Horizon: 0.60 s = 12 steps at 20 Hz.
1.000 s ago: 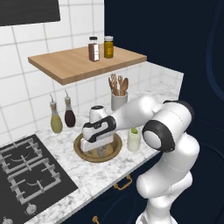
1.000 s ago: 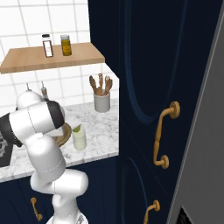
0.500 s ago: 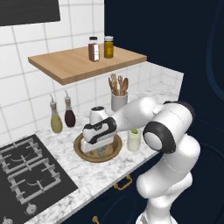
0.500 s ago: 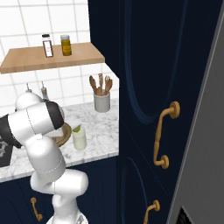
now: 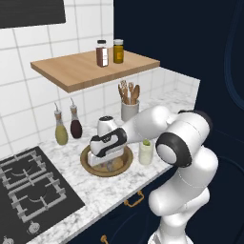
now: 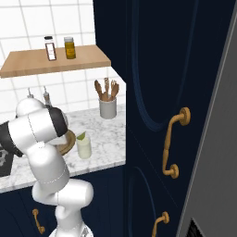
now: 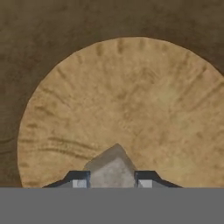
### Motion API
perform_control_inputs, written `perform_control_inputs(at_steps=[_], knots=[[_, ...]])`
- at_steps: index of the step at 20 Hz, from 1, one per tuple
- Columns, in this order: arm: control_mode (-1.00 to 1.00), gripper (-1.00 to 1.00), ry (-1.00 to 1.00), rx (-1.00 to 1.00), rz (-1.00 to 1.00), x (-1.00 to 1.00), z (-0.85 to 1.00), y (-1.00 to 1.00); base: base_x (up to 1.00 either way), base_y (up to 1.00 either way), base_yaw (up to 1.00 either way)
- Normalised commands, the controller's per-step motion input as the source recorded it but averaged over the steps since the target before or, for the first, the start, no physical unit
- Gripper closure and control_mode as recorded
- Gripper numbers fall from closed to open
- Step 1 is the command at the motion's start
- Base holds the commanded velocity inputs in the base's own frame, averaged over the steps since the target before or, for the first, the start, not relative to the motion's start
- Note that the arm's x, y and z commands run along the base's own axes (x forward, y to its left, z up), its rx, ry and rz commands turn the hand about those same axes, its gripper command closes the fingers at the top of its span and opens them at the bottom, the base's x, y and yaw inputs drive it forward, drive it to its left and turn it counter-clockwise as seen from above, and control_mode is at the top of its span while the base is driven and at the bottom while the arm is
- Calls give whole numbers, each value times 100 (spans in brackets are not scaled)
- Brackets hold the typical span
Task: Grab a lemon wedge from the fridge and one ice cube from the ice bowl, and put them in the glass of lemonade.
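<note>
Reaching down into the ice bowl [image 5: 106,167] on the bench [image 5: 95,188], the pincer [image 7: 112,180] has its tips flanking a pale ice cube [image 7: 112,168]; whether they press it is unclear. Lemon wedge [image 5: 146,142] sits in the glass of lemonade [image 5: 146,153] just beside.

arm [image 5: 181,157]: glossy white, rounded segments, bulbous shells
joints: dark grey to black rings and caps
hand [image 5: 108,143]: black band over white block
finger tips [image 7: 78,179]: small, dark, pale-faced
</note>
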Motion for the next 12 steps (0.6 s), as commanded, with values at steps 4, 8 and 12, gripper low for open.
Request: perform_control_inputs(at_steps=[4, 8, 12], knots=[[-100, 100, -27, -12, 0, -16, 60, 7, 0, 0, 0], [-100, 100, -25, -11, 0, -20, 86, 0, 0, 0, 0], [-100, 100, -17, -2, 0, -8, 47, 0, 0, 0, 0]])
